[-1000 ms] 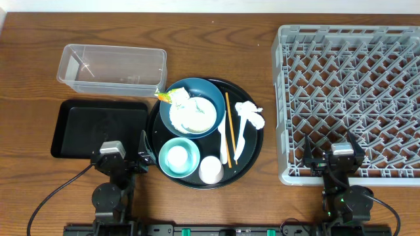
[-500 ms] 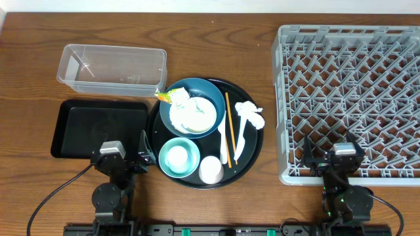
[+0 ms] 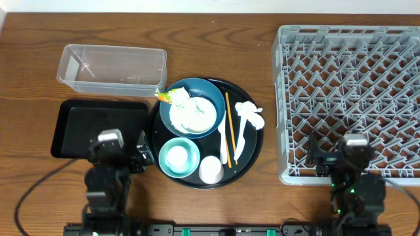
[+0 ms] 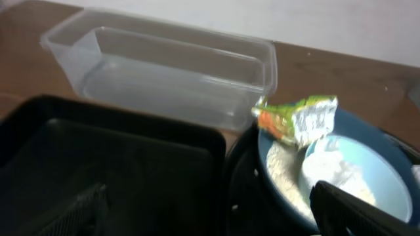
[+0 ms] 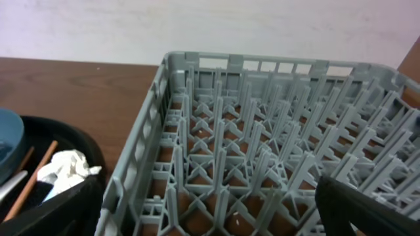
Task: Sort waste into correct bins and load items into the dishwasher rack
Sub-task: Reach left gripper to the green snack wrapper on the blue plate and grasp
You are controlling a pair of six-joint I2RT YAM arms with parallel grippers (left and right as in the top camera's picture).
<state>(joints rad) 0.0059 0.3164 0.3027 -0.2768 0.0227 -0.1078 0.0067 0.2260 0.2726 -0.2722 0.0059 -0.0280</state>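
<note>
**Overhead and both wrist views: opening of the sort.**

Set against the view a second earlier, the only change I can find is in my own arms. The left arm has only turned a little, and its head sits over the near right part of the black rectangular tray. The right arm has shifted slightly rightward at the near edge of the dishwasher rack. The left jaws and right jaws both stand wide, with nothing between them.

Every object lies where it lay, and the waste is untouched.
- **Wrapper:** the orange-yellow-green wrapper rests on the far-left rim of the dark-blue bowl.
- **Rice:** the rice lies inside that bowl, beside the small white bowl nested in it.
- **Napkin:** the crumpled napkin lies on the round black tray, right of the chopsticks, touching the far ends of the white cutlery.
- **Other dishes:** the mint-green bowl and the rounded white item stand at the near side of the round tray.
- **Receptacles:** the clear tub holds nothing I can make out, and the rack carries no dishes.

I read this as both arms leaving their rest posture for a first reach, with no step of the task yet done. The left wrist view looks straight at the wrapper, with the tub just beyond it. I judge the wrapper the likeliest first pick for that arm. The right arm is placed to serve the rack once a dish is freed.
</note>
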